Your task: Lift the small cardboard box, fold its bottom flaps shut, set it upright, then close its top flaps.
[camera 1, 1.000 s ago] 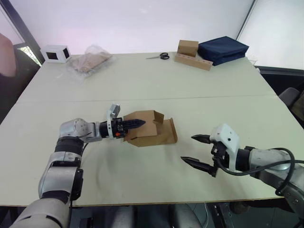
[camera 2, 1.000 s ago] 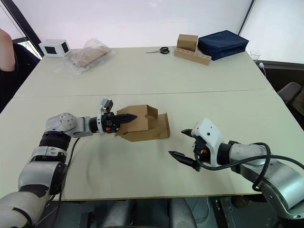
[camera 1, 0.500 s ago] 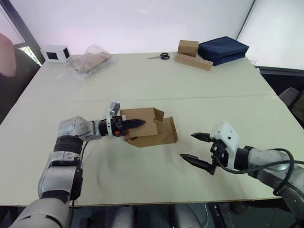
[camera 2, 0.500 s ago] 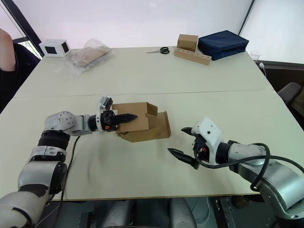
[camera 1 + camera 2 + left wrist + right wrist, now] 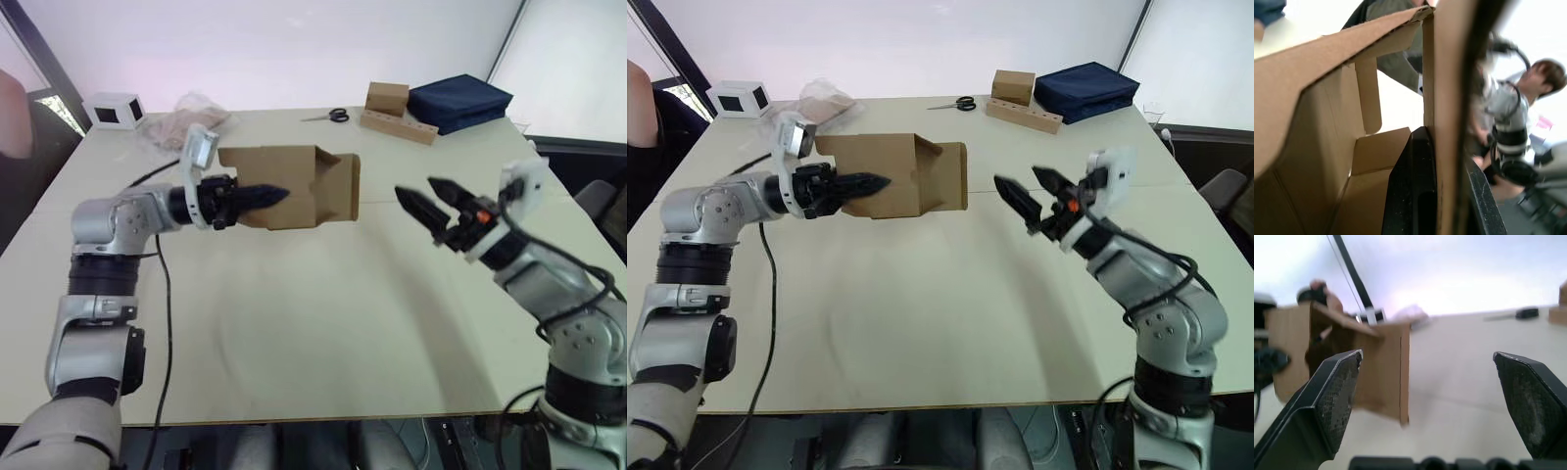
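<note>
The small cardboard box hangs in the air above the table, lying on its side, plain brown. My left gripper is shut on its near wall; in the left wrist view one finger is inside the box and the other outside, with the cardboard wall between them. The box's open end faces right, and a flap stands out from it. Which end this is I cannot tell. My right gripper is raised to the right of that end, wide open and apart from the box.
On the cream table, at the far side, lie a white cube with a dark window, a clear plastic bag, scissors, a brown cube on a hole-dotted slab and a dark blue bag. A person is at the far left.
My left gripper has lifted the box off the table, straight up. My right gripper has risen to the level of the box's open end and stays open.
</note>
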Controlling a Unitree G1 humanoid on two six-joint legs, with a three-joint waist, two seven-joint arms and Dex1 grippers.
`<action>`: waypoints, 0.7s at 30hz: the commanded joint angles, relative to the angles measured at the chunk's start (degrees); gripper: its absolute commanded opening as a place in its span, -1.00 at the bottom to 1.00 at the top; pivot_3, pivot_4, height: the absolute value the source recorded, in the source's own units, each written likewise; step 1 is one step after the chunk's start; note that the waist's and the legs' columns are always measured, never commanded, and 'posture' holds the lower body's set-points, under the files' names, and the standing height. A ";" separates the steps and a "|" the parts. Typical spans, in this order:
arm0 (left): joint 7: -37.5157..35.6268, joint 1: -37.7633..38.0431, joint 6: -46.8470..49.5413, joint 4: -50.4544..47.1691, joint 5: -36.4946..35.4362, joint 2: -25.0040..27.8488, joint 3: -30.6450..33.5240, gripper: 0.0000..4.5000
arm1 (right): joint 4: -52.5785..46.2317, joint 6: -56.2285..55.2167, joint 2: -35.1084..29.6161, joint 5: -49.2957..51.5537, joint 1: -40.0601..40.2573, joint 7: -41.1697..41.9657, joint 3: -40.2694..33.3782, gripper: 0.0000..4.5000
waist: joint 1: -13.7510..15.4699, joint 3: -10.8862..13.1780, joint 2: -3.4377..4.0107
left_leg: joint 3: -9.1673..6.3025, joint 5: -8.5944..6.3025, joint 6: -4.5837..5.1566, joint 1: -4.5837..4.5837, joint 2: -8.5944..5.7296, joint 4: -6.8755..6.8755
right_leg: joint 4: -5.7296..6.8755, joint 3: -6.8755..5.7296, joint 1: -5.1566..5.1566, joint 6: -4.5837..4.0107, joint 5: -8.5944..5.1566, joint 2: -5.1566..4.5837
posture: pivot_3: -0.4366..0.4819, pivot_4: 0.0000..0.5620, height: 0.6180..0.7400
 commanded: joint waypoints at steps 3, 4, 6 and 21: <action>-3.00 -6.62 -5.27 3.07 1.64 0.82 0.73 -1.00 | 1.40 -5.92 3.52 -0.99 -7.40 0.59 2.67 0.16 | -0.10 0.00 0.00 | 0.00 0.00 0.00 -0.02 0.00 -0.04 | -0.03 0.00 -0.02 0.00 0.00 0.02 | -0.05 -0.47 1.00; -3.04 -7.11 -5.38 3.63 1.58 0.60 0.94 -1.00 | 1.54 -6.79 3.92 -1.73 -7.71 1.11 3.51 -0.02 | -0.17 0.00 0.00 | 0.01 0.00 0.00 -0.02 0.00 -0.04 | -0.02 0.00 -0.02 0.00 0.00 0.00 | -0.05 -0.47 1.00; -3.19 -7.15 -5.65 3.68 1.66 0.27 0.74 -1.00 | 1.78 -7.87 4.93 -1.86 -7.93 2.19 4.72 -0.34 | -0.54 0.00 0.00 | 0.02 0.00 0.00 -0.02 -0.01 -0.03 | -0.02 0.00 -0.02 0.00 0.00 -0.01 | -0.05 -0.47 1.00; -2.59 -5.59 -4.93 1.65 0.57 -1.49 1.09 -1.00 | 5.36 -10.59 7.74 -6.37 -11.18 3.83 10.94 -0.99 | -2.79 0.01 0.02 | -0.02 0.01 -0.01 -0.03 0.00 -0.08 | 0.01 0.02 -0.07 0.00 0.00 0.01 | -0.05 -0.47 1.00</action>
